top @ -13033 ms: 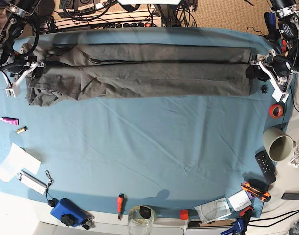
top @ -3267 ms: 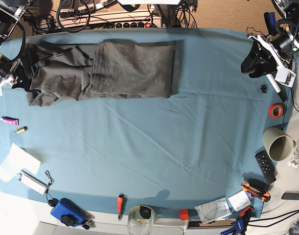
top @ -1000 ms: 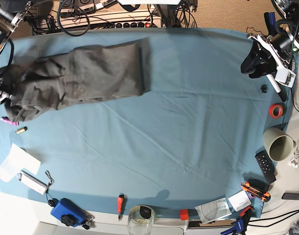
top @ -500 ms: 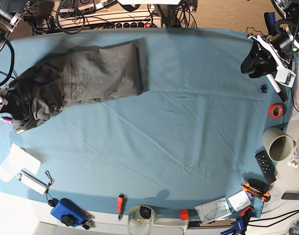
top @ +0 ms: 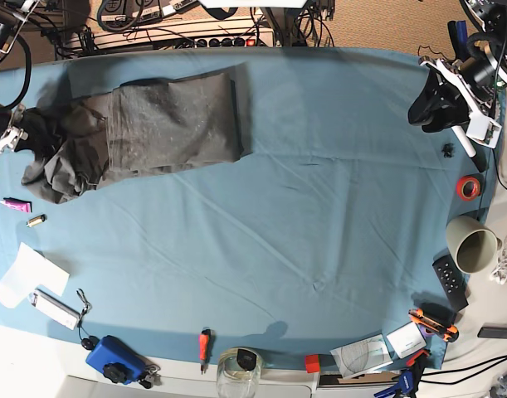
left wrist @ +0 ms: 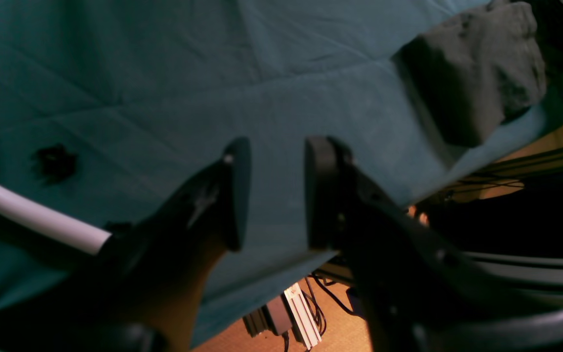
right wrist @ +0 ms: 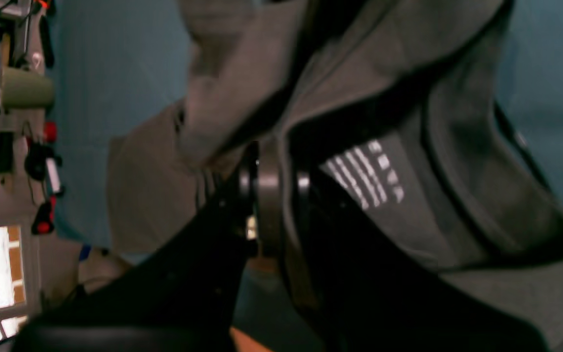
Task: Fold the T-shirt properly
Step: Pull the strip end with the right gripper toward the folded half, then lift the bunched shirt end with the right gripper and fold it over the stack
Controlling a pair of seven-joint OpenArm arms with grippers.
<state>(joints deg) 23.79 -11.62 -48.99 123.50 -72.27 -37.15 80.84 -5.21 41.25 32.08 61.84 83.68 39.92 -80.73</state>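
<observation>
The T-shirt (top: pixel 153 124) lies bunched at the upper left of the counter (top: pixel 319 207). The right tool (right wrist: pixel 274 181) pinches its collar edge there. The left tool (left wrist: pixel 271 190) hangs spread and empty at upper right.

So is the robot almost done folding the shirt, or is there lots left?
About halfway, I'd say. Done: the T-shirt is folded lengthwise into a band, with one end doubled over on top. In hand: the right gripper is shut on the collar end, by the printed label, where the cloth is bunched. The left gripper is open and empty, away from the shirt. Left: smoothing that bunched end and folding it over.
</observation>
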